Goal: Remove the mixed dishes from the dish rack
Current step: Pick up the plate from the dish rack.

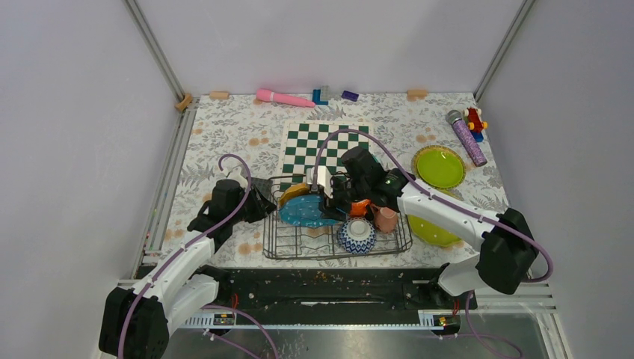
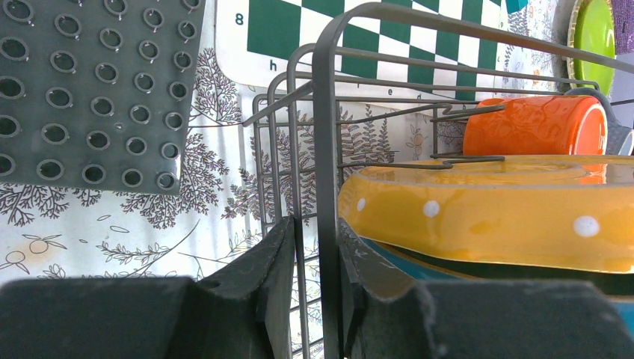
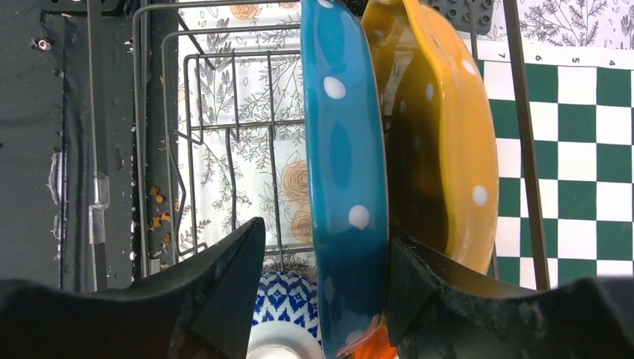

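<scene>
Inside dish rack (image 1: 299, 251) — teal plate (image 1: 303, 212), bowl (image 1: 356, 235)

Tight gap: yellow plate (image 3: 448, 149) against teal plate (image 3: 344, 149); teal's other face clear.

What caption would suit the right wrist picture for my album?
Right gripper straddling teal plate, yellow-orange plate beside it in the dish rack.

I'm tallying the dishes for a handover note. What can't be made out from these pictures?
- Top view: the right gripper hides most of the orange cup.
- Top view: the right arm hides much of the nearer lime plate.
- Right wrist: the patterned bowl is cut off by the bottom edge.
- Left wrist: the teal plate is a sliver under the yellow plate.
</scene>
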